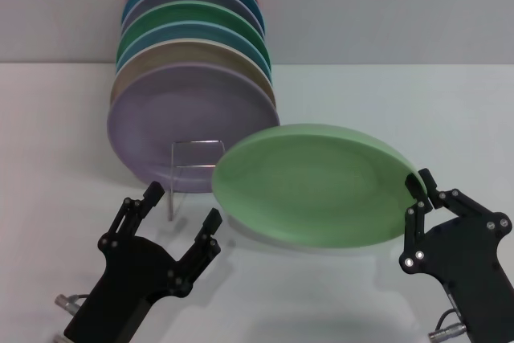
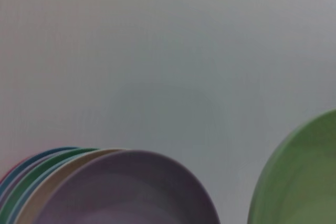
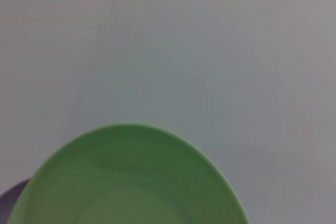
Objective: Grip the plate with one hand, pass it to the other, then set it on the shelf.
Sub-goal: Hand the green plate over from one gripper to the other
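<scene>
While right gripper [image 1: 424, 185] is clamping plate [image 1: 313, 185] by right rim, tilted above table [image 1: 48, 198], you're seeing left gripper [image 1: 183, 206] gaping wide, near-left of plate, not touching.

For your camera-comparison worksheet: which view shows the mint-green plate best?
The head view: the whole plate shows, held at its rim by the right tool. The right wrist view shows only its upper part; the left wrist view shows one edge.

Both the left gripper [image 1: 183, 206] and the right gripper [image 1: 426, 185] are matte black — flat linkage plates, silver screw heads, silver fittings at the wrists.
</scene>
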You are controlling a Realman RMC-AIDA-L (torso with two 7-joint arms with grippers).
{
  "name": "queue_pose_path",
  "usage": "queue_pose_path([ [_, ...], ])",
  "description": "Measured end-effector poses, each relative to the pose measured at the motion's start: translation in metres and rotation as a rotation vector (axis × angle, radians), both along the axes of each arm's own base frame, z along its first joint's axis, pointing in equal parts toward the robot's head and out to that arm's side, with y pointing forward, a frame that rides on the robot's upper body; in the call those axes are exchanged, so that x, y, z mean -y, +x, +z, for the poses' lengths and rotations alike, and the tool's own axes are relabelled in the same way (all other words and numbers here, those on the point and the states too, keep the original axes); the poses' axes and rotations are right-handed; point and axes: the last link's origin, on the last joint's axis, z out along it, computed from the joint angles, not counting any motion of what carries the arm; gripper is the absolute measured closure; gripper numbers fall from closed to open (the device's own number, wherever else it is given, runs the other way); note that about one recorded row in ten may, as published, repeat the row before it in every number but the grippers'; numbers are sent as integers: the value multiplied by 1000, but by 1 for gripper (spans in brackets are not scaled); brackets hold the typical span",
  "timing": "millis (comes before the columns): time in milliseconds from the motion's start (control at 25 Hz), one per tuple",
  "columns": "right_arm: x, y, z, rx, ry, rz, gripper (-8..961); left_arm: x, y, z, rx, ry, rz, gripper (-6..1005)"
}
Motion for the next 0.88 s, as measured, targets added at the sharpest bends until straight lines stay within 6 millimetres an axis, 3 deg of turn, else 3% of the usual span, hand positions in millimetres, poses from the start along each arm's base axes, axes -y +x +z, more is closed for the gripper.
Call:
queue_pose_path([
  [880, -2, 3, -2, -17, -31, 0, 928, -19, 16, -10, 9, -40, -2, 169],
])
